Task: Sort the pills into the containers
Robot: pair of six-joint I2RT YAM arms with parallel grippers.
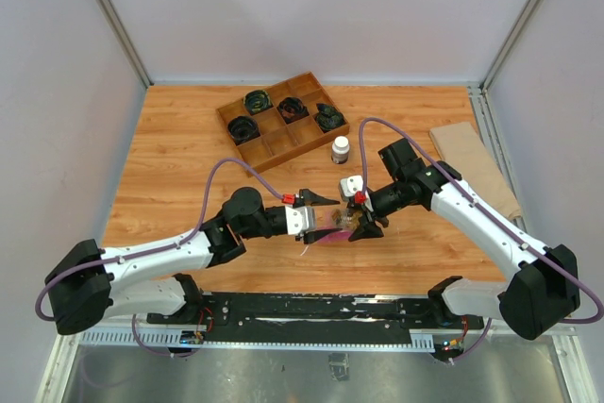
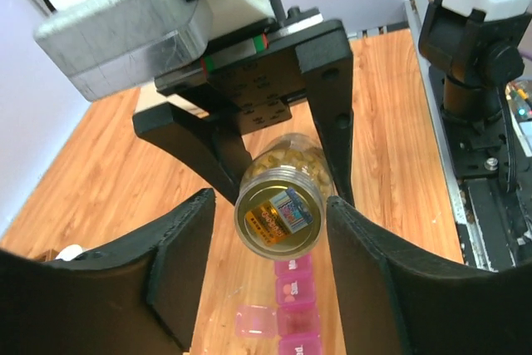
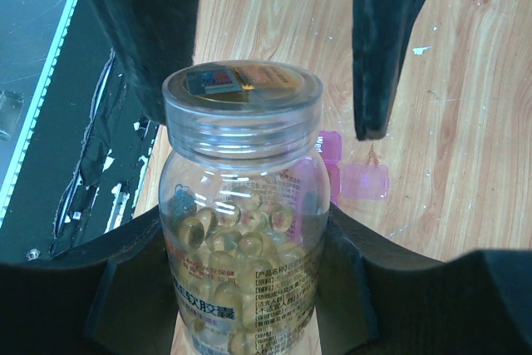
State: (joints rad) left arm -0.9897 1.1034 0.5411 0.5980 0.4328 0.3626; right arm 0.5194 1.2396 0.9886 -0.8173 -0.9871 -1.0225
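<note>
Your right gripper [image 3: 245, 214] is clamping the clear jar [image 3: 241, 172] by its body, one finger on each side, and pointing the capped end toward your other arm. Your left gripper [image 2: 270, 205] is standing open around the lid [image 2: 278, 220]. One finger is almost touching the rim, while a strip of wood is showing between the other finger and the lid, so it is not gripping anything.

The jar's base is running off the bottom of the right wrist view, and its label's fine print is too small to read. From above, the two grippers are hiding part of the jar.

The pills [image 3: 229, 226], tan-yellow, are sitting inside the jar.

The pink containers [image 2: 295, 322] are lying on the table [image 1: 189, 158] just under the jar. The frame edge is cutting the strip off, so you cannot count its compartments. One closed compartment is holding a small orange-tan bit [image 2: 288, 291]; whether it is a pill is hard to tell.

Farther back, a wooden tray [image 1: 280, 143] is holding black coils [image 1: 257, 101], and a white-capped bottle [image 1: 341, 149] is standing between the tray and the grippers.
</note>
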